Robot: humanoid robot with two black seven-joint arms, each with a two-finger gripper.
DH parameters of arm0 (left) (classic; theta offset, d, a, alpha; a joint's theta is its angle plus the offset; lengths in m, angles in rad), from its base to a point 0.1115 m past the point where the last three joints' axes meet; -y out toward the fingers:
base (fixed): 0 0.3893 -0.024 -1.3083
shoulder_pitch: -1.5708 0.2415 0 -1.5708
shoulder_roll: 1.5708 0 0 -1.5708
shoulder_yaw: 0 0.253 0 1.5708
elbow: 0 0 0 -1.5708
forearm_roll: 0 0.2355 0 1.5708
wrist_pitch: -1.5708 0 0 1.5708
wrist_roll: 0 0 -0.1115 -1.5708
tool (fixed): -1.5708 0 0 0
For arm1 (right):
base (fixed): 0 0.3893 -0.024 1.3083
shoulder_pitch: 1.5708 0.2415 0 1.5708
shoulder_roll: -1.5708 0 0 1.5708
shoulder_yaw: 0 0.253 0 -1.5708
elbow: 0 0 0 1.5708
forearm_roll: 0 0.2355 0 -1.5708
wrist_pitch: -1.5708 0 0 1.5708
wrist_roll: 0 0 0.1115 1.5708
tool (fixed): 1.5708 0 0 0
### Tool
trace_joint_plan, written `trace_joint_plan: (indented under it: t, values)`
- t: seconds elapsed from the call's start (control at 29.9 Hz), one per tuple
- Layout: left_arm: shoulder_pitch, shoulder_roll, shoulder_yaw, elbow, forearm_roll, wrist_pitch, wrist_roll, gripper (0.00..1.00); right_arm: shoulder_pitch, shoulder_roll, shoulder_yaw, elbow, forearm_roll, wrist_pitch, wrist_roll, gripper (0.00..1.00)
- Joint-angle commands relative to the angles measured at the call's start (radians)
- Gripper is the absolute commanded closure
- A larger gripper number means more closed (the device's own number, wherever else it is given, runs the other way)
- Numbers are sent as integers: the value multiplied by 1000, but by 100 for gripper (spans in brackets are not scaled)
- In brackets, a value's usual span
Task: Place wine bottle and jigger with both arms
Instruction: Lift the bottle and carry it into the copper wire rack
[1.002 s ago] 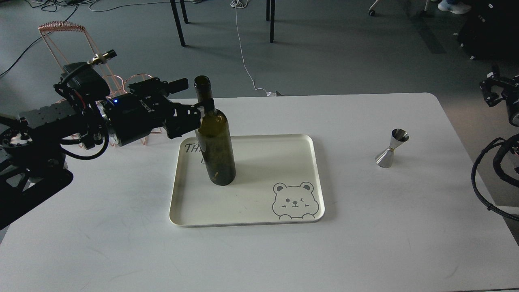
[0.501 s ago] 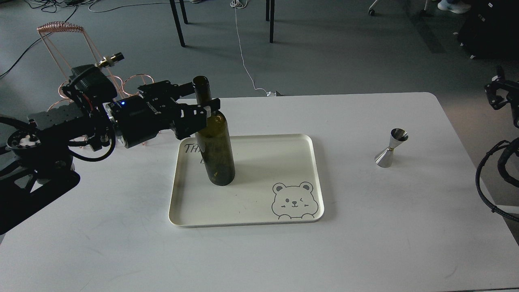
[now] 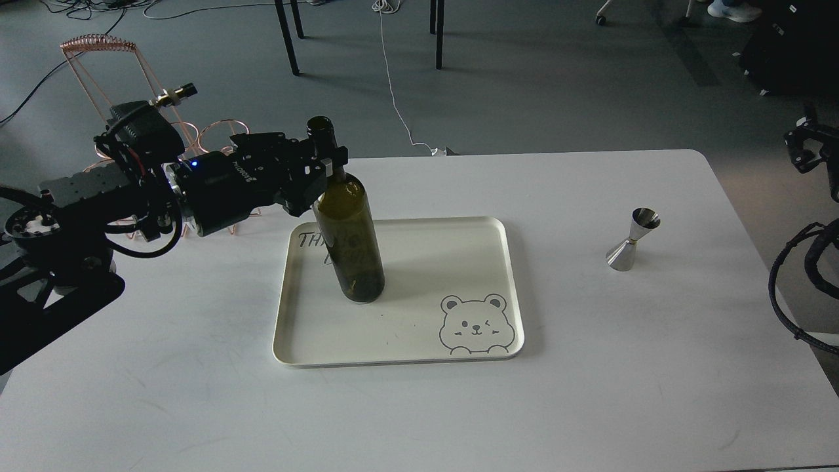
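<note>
The tall dark green wine bottle [image 3: 349, 229] stands in the left part of the cream tray [image 3: 432, 262], its top leaning slightly left. My left gripper [image 3: 331, 160] comes in from the left and is shut around the bottle's neck just below the mouth. The small steel jigger [image 3: 632, 240] stands upright on the white table [image 3: 590, 367] to the right of the tray, with no gripper near it. My right gripper [image 3: 810, 148] is at the far right edge, beyond the table, dark and only partly in view.
The tray has a bear drawing [image 3: 474, 326] at its front right corner and handwriting behind the bottle. A copper wire rack [image 3: 98, 49] stands off the table's back left, behind my left arm. Black cables [image 3: 786, 288] hang at the right edge.
My left gripper has closed on the bottle's neck. The bottle's top has tipped a little to the left. The jigger has not moved.
</note>
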Motion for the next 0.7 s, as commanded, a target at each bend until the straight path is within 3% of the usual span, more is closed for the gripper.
trace_joint_plan:
  t: [0.0, 0.17, 0.3, 0.47, 0.67]
  values:
    - [-33, 23, -28, -3, -6, -4, -6, 79, 4, -1, -1, -11, -1, 0, 0, 1]
    - [-152, 115, -30, 8, -98, -13, -6, 80, 7, -1, -1, -14, -1, 0, 0, 1]
    - [-255, 198, -17, 74, -133, -91, -16, 79, 7, -1, -2, -14, -1, 0, 0, 1]
    - [-327, 225, -16, 206, -130, -128, -70, 80, 12, 0, -2, -14, -1, 0, 0, 1]
    - [-333, 229, -3, 364, -110, -122, -101, 80, 21, -1, -4, -14, -1, 0, 0, 1]
